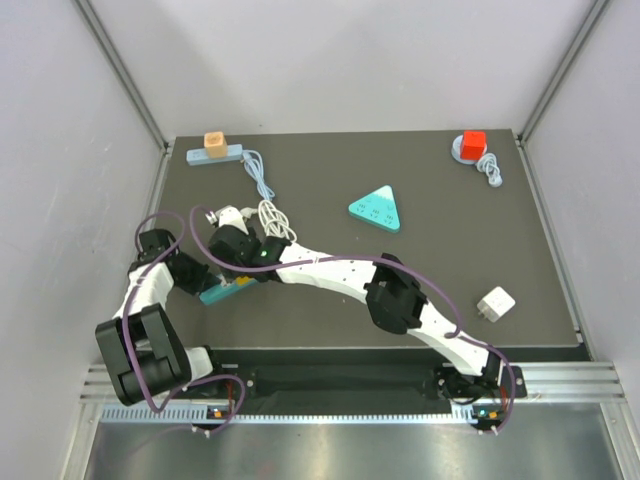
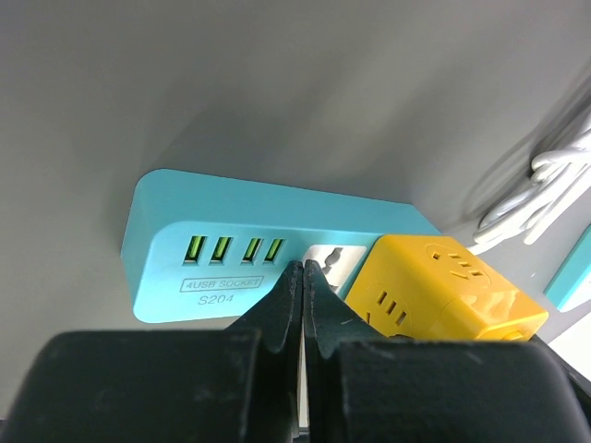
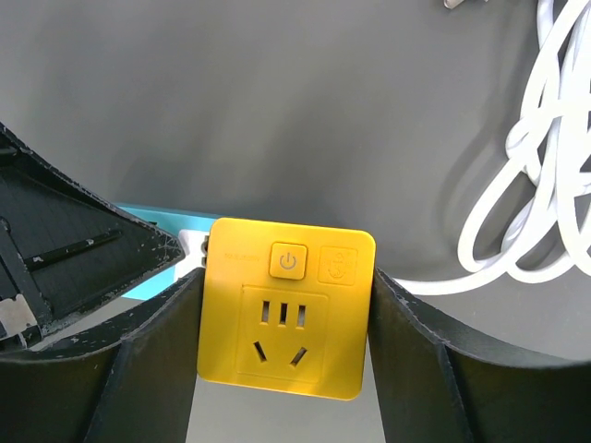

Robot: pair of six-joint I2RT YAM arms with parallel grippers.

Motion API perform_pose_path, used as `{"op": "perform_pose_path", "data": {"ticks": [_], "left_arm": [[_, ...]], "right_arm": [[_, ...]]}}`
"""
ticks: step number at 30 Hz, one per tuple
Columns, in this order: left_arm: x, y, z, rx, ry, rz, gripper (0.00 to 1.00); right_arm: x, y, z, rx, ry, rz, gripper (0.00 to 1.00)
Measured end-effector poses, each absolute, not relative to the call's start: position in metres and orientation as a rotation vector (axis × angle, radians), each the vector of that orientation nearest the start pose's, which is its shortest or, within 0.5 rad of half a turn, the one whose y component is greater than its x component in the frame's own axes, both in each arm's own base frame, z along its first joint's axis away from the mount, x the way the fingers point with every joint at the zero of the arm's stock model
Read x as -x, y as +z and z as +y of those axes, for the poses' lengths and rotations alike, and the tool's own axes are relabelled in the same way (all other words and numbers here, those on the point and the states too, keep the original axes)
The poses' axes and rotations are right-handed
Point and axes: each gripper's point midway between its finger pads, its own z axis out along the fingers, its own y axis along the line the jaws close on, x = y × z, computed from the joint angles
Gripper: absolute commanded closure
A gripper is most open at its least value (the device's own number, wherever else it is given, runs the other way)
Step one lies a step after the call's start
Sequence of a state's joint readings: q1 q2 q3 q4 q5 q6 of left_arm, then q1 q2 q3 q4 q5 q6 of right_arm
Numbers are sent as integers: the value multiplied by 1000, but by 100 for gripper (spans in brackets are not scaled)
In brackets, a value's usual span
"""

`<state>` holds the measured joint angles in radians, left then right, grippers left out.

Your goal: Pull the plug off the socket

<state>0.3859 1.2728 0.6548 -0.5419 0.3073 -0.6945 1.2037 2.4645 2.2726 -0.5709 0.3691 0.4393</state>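
Top external hides most of what I need: both wrists stack over the teal power strip (image 1: 222, 291). Only one end of it and a sliver of yellow show, and neither set of fingers is visible there

Left wrist view: left gripper (image 2: 304, 270) has its fingers pressed together, tips touching, nothing between them, right at the strip's top face beside the USB ports (image 2: 234, 249). The strip's near edge is hidden behind the finger bodies and its other end behind the yellow cube plug (image 2: 443, 288). The plug sits on the strip just beside a white socket face (image 2: 330, 257). Its pins are out of sight, so I can't tell how deep it's seated

Right wrist view: right gripper (image 3: 284, 281) is clamped on the plug, one finger flat against each side. The strip is mostly hidden behind the cube and the other gripper's body, only a teal edge showing

Counts:
- 2 power strips: the teal one under the wrists, and a blue strip (image 1: 215, 155) at the far left
- 4 USB ports on the teal strip
- 4 cubes: the yellow plug, an orange cube (image 1: 214, 143) on the blue strip, a red cube (image 1: 474, 141) on a round base far right, a white cube (image 1: 496, 304) near right
- 1 teal triangle (image 1: 377, 208), well apart from the arms
- 3 loose coils: white cable coil (image 1: 272, 216) just beyond the wrists, blue cable beside the blue strip, small coil (image 1: 490, 168) beside the red cube
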Motion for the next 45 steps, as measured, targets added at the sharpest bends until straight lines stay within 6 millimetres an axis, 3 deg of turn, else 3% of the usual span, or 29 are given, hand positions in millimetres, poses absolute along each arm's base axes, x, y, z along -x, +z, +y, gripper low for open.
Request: {"op": "perform_pose_path", "data": {"ticks": [8, 31, 45], "left_arm": [[-254, 46, 18, 1343, -512, 2392, 100], [-256, 46, 14, 1358, -542, 2398, 100], [-258, 46, 13, 1357, -526, 2390, 100]], "right_arm": [[-269, 95, 569, 687, 421, 2200, 100], [-268, 102, 563, 701, 359, 2202, 100], [-276, 120, 564, 707, 314, 2140, 100]]}}
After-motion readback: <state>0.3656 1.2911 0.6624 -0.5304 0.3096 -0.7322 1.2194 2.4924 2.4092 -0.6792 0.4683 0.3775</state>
